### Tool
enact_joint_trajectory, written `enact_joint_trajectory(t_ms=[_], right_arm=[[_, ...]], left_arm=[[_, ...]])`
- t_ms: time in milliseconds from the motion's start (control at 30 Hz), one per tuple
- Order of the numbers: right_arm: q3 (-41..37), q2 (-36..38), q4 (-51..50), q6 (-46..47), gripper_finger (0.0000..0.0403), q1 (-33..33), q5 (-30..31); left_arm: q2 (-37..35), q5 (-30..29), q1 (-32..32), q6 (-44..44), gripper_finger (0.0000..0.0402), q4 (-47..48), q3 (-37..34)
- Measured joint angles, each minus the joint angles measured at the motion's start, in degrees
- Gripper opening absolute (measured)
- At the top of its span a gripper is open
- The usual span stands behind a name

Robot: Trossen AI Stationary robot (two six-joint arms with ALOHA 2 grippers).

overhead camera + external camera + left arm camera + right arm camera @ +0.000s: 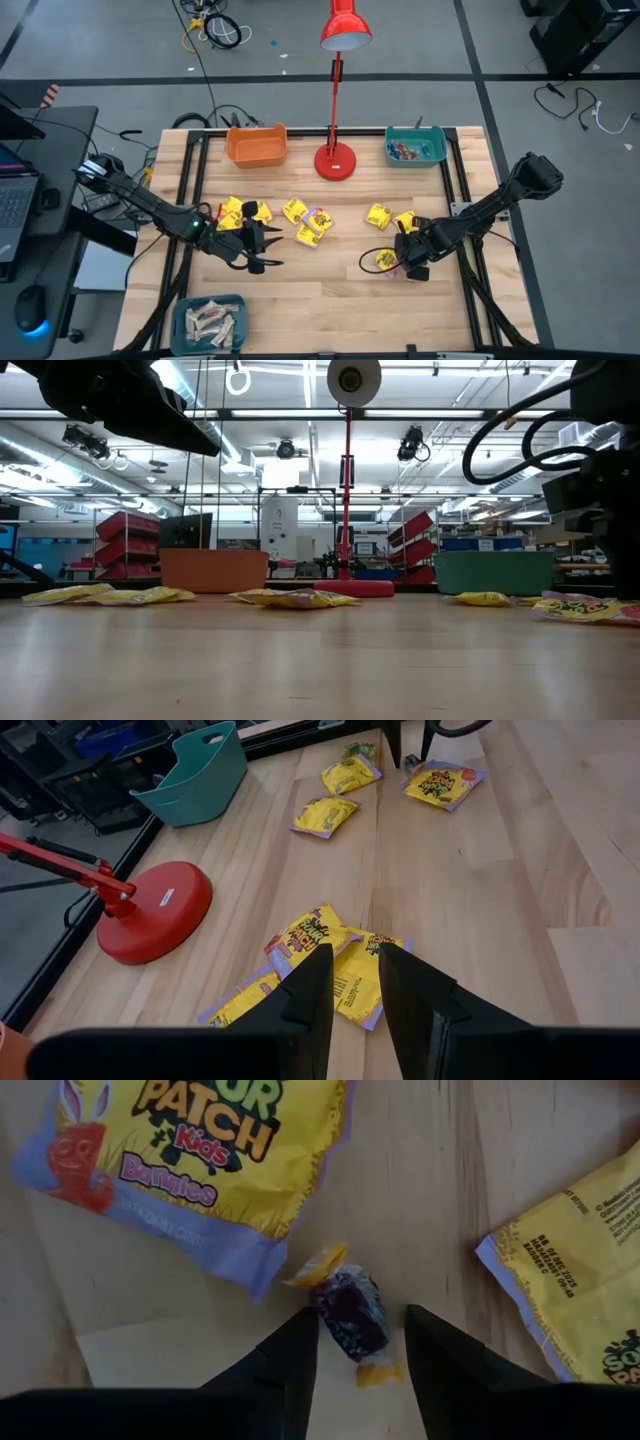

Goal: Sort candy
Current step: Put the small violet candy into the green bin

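Note:
Yellow candy packets lie flat on the wooden table: a cluster (240, 212) at the left, another (310, 222) in the middle, two (390, 217) at the right and one (384, 259) beside my right gripper (410, 264). That gripper points down, open, with its fingers on either side of a small dark purple sweet (350, 1310) with yellow twisted ends, which lies on the table. My left gripper (262, 250) hovers above the table near the left cluster, open and holding nothing; past its fingertips (356, 960) the middle packets (320, 945) show. My right gripper comes at the purple sweet from above. One fingertip (305, 1335) stands right against the sweet's side (322, 1302), and I cannot tell whether it touches. The other fingertip (425, 1330) stands apart from it. The sweet lies flat on the wood.
At the far edge stand an orange bin (257, 146), a red lamp with a round base (335, 160) and a teal bin (416, 147) with small coloured pieces. A teal bin (210, 322) with pale bars sits at the near left. The middle candy packets lie between the grippers.

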State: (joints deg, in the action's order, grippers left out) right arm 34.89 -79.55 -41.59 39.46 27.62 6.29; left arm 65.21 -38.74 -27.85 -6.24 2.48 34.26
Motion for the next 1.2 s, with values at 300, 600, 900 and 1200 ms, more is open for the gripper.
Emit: enact_joint_trajectory(t_ms=[300, 600, 900, 1200], right_arm=[[0.0, 0.0, 0.4, -0.1, 0.0081, 0.0, -0.9], [0.4, 0.0, -0.2, 0.9, 0.0023, -0.1, -2.7], [6.1, -0.1, -7.3, 3.9, 0.0020, 0.0, -4.0], [17.0, -0.1, -21.8, 12.4, 0.0019, -1.3, 1.8]], left_arm=[[0.0, 0.0, 0.0, 0.0, 0.0088, 0.0, 0.0], [0.0, 0.0, 0.0, 0.0, 0.0088, 0.0, 0.0], [0.0, 0.0, 0.0, 0.0, 0.0088, 0.2, 0.0], [0.0, 0.0, 0.0, 0.2, 0.0088, 0.3, 0.0]])
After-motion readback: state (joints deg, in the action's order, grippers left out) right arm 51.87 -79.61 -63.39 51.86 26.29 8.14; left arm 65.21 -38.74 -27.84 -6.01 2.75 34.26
